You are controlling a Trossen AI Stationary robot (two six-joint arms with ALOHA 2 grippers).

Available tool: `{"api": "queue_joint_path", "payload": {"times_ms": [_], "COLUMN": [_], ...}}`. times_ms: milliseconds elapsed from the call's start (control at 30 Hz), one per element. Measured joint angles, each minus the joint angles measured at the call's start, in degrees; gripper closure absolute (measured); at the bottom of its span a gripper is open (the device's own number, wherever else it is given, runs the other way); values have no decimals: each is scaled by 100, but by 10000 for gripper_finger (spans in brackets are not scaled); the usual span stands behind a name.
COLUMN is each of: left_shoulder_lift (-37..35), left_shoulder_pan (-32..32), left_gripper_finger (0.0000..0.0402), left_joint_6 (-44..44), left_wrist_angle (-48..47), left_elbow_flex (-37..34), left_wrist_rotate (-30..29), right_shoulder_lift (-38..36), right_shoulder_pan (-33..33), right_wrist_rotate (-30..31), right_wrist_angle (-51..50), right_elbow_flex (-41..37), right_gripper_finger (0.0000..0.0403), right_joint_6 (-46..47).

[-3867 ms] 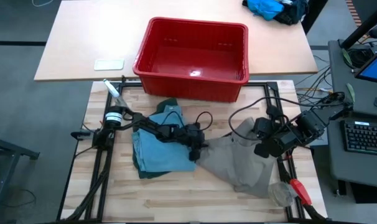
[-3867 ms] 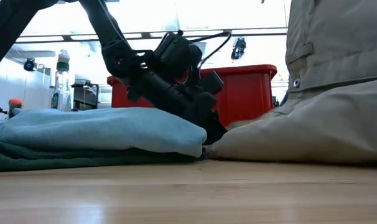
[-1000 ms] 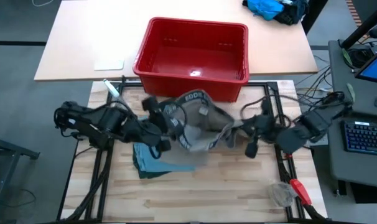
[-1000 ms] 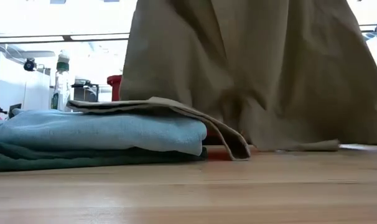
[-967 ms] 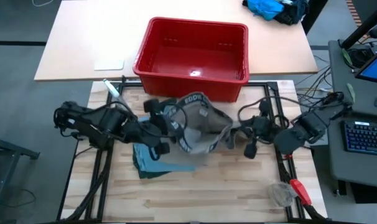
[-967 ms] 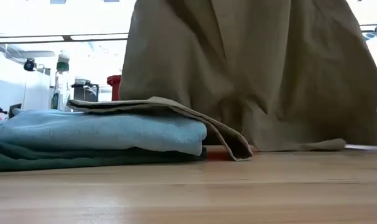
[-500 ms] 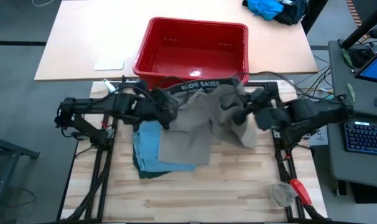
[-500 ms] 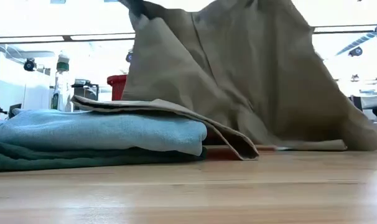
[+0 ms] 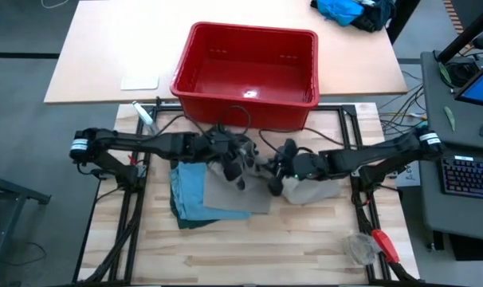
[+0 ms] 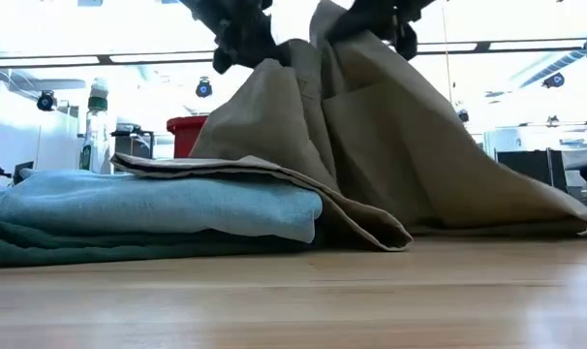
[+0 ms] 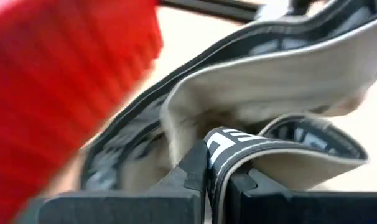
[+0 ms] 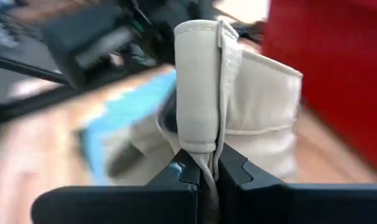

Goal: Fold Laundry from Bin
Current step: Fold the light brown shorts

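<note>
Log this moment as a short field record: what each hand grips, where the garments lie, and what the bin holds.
left hand: shut on the khaki garment, at its printed waistband
right hand: shut on the same khaki garment, pinching a folded edge
hands' position: close together above mid-table, in front of the red bin
khaki garment: raised at the top, its lower part draped over the folded stack and the table
folded stack: light blue piece on top of dark green piece
red bin: no garments visible inside

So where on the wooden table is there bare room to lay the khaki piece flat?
Bare wood runs along the near edge of the table, below the folded stack and the khaki piece. The middle is crowded: both end effectors, left and right, pinch that cloth just before the bin.
</note>
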Motion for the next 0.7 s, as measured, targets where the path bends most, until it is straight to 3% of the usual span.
{"api": "queue_joint_path", "payload": {"times_ms": [67,300,633,700], "left_shoulder_lift": [-63,-344,-508,-512], "left_shoulder_pan": [-4,-87,-164,-155], "left_gripper_finger": [401,388,282,264], "left_joint_6": [-226,-501,-367,-609], "left_wrist_angle": [420,1732,1845,1641], "left_elbow_flex": [-261,-983,-1512,-1522], "left_wrist_rotate": [393,1172,1144,813], "right_shoulder_lift": [24,285,1116,1254], "right_shoulder_pan": [-19,-34,-34,-32], "right_wrist_rotate": [-299,-213,446,443], "right_wrist_angle": [506,1444,1889,1896], "right_elbow_flex": [-170,-415,-384,-341], "right_gripper_finger": [394,394,394,394], "right_joint_6": [4,4,-306,-428]}}
